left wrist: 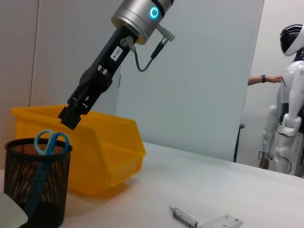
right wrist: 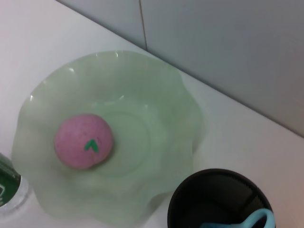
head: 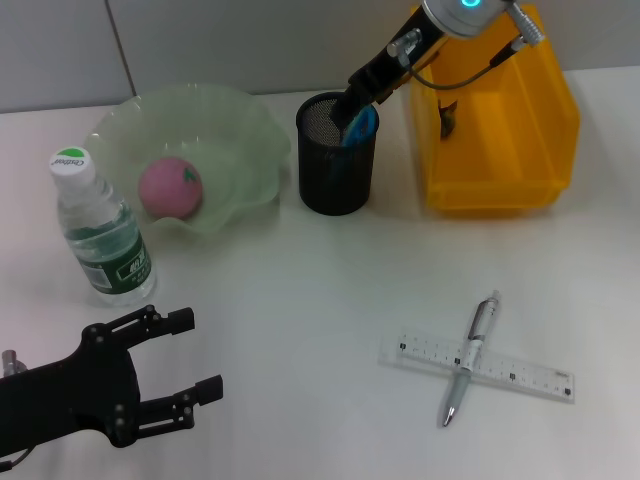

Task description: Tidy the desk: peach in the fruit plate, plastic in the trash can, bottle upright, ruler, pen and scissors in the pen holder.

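Nearest me, my left gripper (head: 188,372) rests low over the white desk (head: 300,300) with its black fingers spread and nothing between them. Out to my right lie the silver ballpoint pen (head: 468,360) and the clear plastic ruler (head: 476,365), crossed and touching; the pen sits on top, its long axis running roughly away from me, while the ruler stretches side to side. Both are well apart from either gripper, but they lie on my right arm's side, so I judge that arm better placed to fetch them.

Farther back, the clear water bottle with a white cap (head: 100,230) stands upright beside the pale green wavy fruit plate (head: 240,130), which holds the pink peach (head: 170,187). The blue-handled scissors (left wrist: 47,145) stand in the black mesh pen holder (head: 337,175), and my right gripper (left wrist: 71,116) hovers just above them; I cannot tell how its fingers are set. Behind sits the yellow plastic bin (head: 500,140).
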Motion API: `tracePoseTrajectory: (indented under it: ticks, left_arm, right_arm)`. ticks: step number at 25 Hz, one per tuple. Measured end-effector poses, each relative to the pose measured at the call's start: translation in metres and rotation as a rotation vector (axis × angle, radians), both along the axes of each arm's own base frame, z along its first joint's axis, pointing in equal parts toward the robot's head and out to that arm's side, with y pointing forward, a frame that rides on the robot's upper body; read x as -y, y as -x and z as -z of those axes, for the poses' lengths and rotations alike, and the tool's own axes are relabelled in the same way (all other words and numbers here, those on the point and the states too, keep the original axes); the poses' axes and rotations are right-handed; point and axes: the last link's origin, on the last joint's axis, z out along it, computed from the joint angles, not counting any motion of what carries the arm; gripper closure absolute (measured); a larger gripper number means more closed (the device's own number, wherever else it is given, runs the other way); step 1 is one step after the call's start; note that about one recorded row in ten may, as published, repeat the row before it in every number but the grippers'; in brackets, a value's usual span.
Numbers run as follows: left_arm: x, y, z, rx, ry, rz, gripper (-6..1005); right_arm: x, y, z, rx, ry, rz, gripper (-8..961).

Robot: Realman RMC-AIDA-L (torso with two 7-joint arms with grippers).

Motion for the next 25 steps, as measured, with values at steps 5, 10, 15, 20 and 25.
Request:
tracePoseTrajectory:
  ticks: [5, 10, 15, 20, 25]
  left_arm:
    - [0.001, 0.0, -0.001, 0.001, 0.009, 0.01, 164]
    - [0.006, -0.006, -0.006, -0.021, 0.093, 0.094, 164]
    - [0.005, -0.008, -0.009, -0.105, 0.172, 0.151, 164]
    - [0.004, -0.007, -0.013, -0.132, 0.17, 0.164, 164]
    - [0.005, -0.007, -0.009, -0.133, 0.181, 0.161, 165]
  right_arm:
    - [0.002, -0.001, -0.003, -0.011, -0.014, -0.015, 303]
    - [0.006, -0.003, -0.007, -0.022, -0.015, -0.026, 303]
    - [0.02, 0.001, -0.013, -0.05, 0.006, -0.06, 304]
    - [0.041, 0.003, -0.026, -0.137, 0.05, -0.09, 305]
    - [0.065, 0.002, -0.038, -0.181, 0.125, -0.127, 307]
